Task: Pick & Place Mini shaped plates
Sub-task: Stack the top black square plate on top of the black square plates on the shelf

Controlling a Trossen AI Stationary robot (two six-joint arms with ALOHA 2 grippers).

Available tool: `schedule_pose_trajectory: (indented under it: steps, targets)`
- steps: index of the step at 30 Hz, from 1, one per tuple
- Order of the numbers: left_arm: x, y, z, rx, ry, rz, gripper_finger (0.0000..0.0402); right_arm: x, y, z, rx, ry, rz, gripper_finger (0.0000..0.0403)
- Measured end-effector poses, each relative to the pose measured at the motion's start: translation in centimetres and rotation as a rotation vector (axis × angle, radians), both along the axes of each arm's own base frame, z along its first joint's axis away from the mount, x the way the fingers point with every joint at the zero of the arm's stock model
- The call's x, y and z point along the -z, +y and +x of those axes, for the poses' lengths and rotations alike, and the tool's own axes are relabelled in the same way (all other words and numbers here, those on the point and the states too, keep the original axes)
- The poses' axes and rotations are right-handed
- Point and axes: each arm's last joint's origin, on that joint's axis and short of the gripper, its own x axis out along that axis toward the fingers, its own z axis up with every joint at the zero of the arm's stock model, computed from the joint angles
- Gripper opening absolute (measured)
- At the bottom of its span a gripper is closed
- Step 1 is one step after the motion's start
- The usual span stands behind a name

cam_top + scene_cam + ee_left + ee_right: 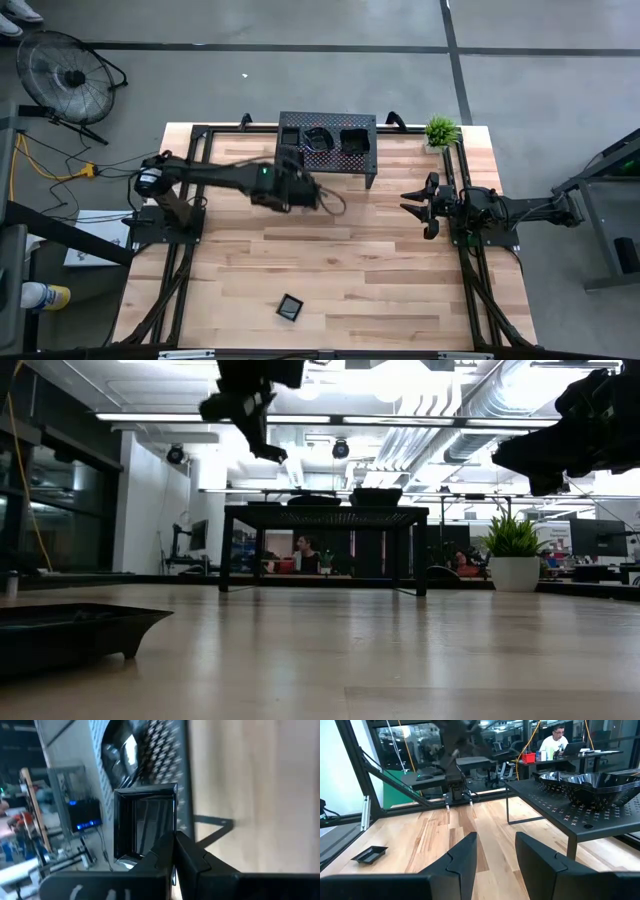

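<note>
**Plate transfer, mid-air hold near rack**

Claw status, L arm: left claw (pixel 172 852) is pressed together on one square plate (pixel 145 822), pinching it at one edge. Plate is glossy black w/ a raised rim, seen face-on in the left wrist view, clear of the surface. High view puts the left claw (pixel 300 190) above the surface, just in front of the rack (pixel 327 140) at its L portion. Arm reaches in from the L-side mount.

Claw status, R arm: right claw (pixel 495 852) is spread, nothing between the fingers (pixel 462 855). High view shows the right claw (pixel 418 205) over the R part of the surface, well apart from the rack; arm is waiting.

Plate locations:
- Stacked plates (pixel 590 782) sit on top of the perforated rack, in three spots; exact count cannot be told.
- One lone plate (pixel 290 308) lies flat on the surface (pixel 380 270) near the front edge, well apart from both claws. Same plate shows at near L in the low view (pixel 75 635).

Misc.: potted plant (pixel 441 131) stands at the rear R corner, beside the rack. Floor fan (pixel 65 75) stands off the surface, rear L. Person seated at a desk (pixel 557 740) in the room beyond.
</note>
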Motion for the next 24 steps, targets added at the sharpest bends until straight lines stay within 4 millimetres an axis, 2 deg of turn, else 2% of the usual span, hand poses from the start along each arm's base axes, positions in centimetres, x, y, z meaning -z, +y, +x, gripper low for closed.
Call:
schedule_pose_trajectory:
  steps: [5, 13, 20, 24]
  targets:
    - [-0.4, 3.5, -0.2, -0.064, 0.003, -0.017, 0.0005, 0.0, 0.0, 0.0, 0.000, 0.000, 0.000, 0.0129]
    - [-0.4, 8.4, -0.2, -0.048, -0.007, -0.137, 0.0005, 0.0, 0.0, 0.0, 0.000, 0.000, 0.000, 0.0129]
    - [-1.2, 10.8, -2.7, -0.071, -0.104, -0.137, 0.0005, 0.0, 0.0, 0.0, 0.000, 0.001, 0.000, 0.0129]
    - [-1.1, 11.3, -3.8, 0.018, -0.193, -0.143, 0.0005, 0.0, 0.0, 0.0, 0.000, 0.001, 0.000, 0.0129]
